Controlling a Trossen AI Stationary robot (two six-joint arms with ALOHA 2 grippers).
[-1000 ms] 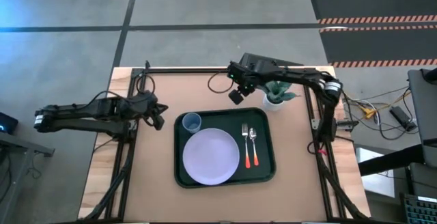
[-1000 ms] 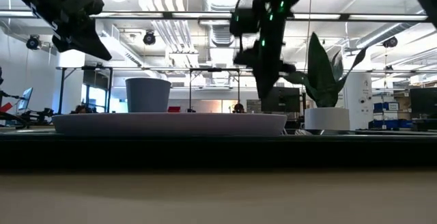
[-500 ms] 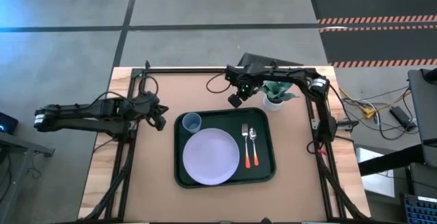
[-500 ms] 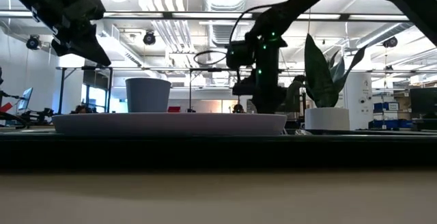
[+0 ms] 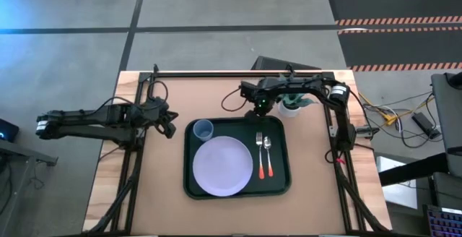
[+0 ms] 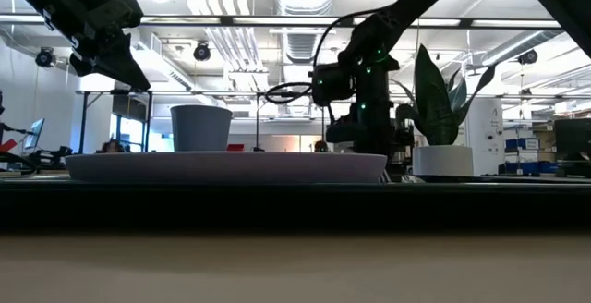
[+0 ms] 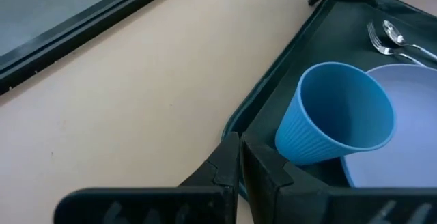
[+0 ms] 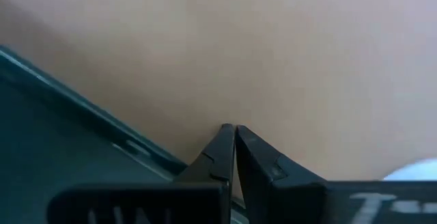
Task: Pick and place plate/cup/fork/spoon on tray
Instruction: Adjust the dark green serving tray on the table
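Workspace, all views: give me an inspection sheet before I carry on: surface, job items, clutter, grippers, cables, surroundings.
Surface: tan table, nothing spilled.
Job's things: green tray at table centre holds the lavender plate, the blue cup upright in its far-left corner, and the fork and spoon side by side to the right of the plate.
Clutter: white pot with a green plant beyond the tray's far-right corner.
Grippers: left gripper shut, empty, off the tray's left rim near the cup; right gripper shut, empty, at the tray's far edge.
Cables: loose bundle right of the table.
Surroundings: grey floor, striped mat.
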